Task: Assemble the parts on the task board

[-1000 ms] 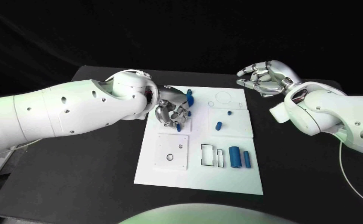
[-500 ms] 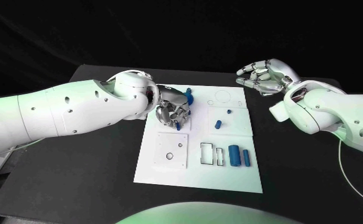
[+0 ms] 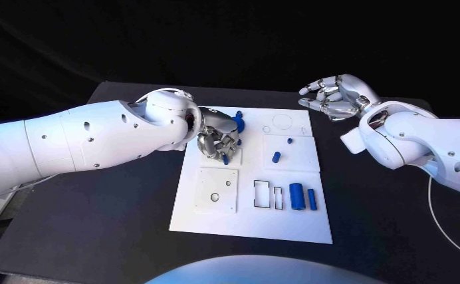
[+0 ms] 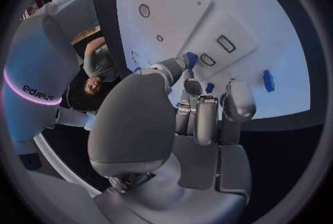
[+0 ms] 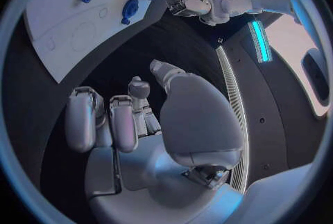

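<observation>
Hovering over the board's (image 3: pixel 251 224) far-left panel, the left hand (image 3: pixel 219 139) has hardly moved in the last second; it seems to pinch a small blue part (image 3: pixel 226 159), though its fingers hide the grip. The right hand (image 3: pixel 331 98) stays empty, fingers loosely curled, above the table beyond the board's far-right corner, so insertion looks unfinished.

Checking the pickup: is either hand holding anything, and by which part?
The left hand holds a small blue part; where it grips it is hidden. The right hand holds nothing.

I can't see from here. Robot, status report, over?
Left hand pinching a blue part over the task board. Right hand off board, holding nothing. Nothing blocking.
</observation>
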